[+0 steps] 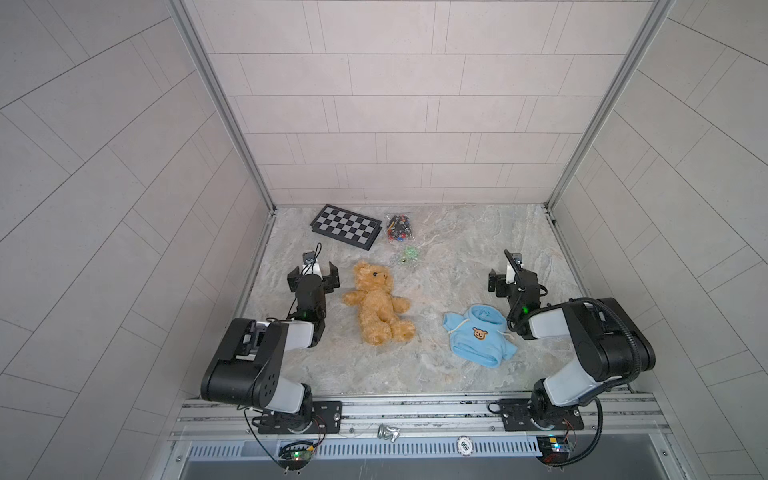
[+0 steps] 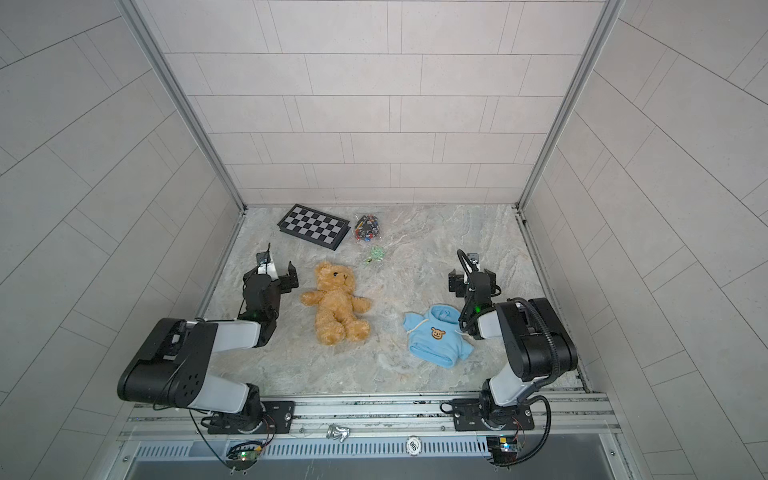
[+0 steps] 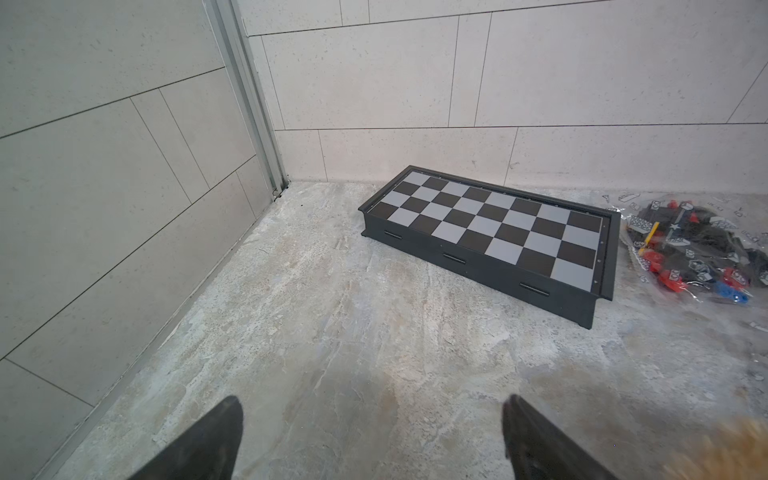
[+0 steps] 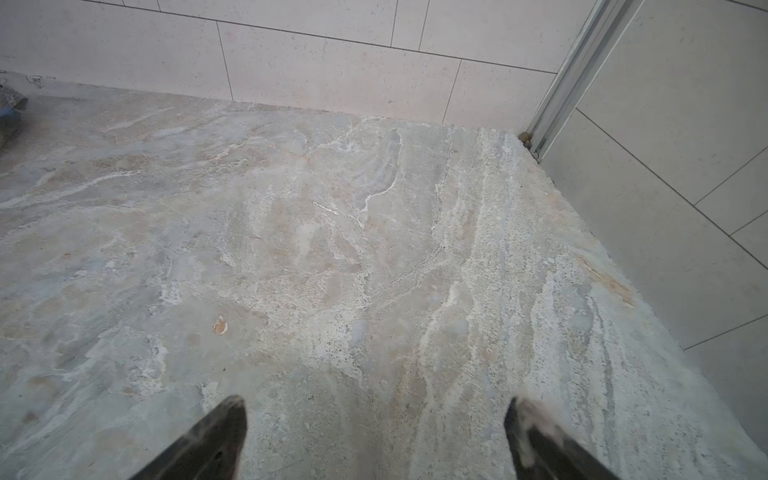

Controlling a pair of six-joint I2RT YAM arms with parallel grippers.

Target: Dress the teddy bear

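The golden-brown teddy bear (image 1: 376, 305) (image 2: 336, 303) lies on its back left of the middle of the stone table, head toward the back wall. A light blue hoodie (image 1: 478, 336) (image 2: 436, 338) with a bear-face patch lies flat to its right. My left gripper (image 1: 312, 276) (image 2: 272, 277) (image 3: 371, 403) stands open and empty just left of the bear's head, whose fur (image 3: 744, 449) shows blurred beside one finger in the left wrist view. My right gripper (image 1: 513, 281) (image 2: 472, 280) (image 4: 375, 402) hangs open and empty behind the hoodie's hood, over bare stone.
A folded chessboard (image 1: 345, 226) (image 3: 490, 232) lies near the back wall, and beside it a clear bag of toy bricks (image 1: 400, 227) (image 3: 698, 249). A small green item (image 1: 409, 253) sits behind the bear. Tiled walls enclose three sides; a metal rail (image 1: 415, 411) runs along the front.
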